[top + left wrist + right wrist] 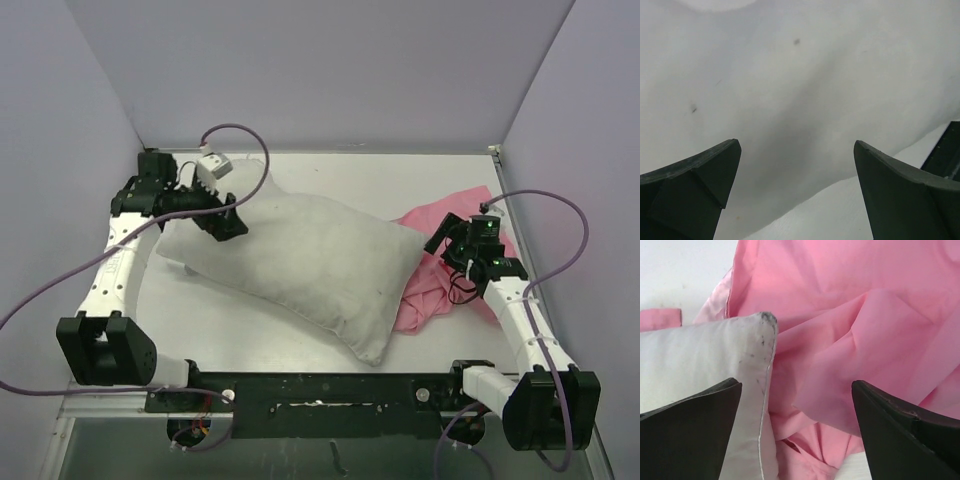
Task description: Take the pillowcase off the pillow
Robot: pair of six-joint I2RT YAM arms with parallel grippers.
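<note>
The off-white pillow (310, 265) lies bare and diagonal across the table. The pink pillowcase (440, 280) lies crumpled at the pillow's right end, partly tucked under it. My left gripper (228, 222) is open over the pillow's far left corner; the left wrist view shows the pillow's cloth (790, 90) filling the space beyond the spread fingers. My right gripper (447, 240) is open and empty above the pillowcase. The right wrist view shows a speckled pillow corner (757, 335) at left and bunched pink fabric (860, 340) between the fingers.
The white table (420, 180) has lavender walls at the back and both sides. Purple cables loop from both arms. A black rail (320, 390) carrying the arm bases runs along the near edge.
</note>
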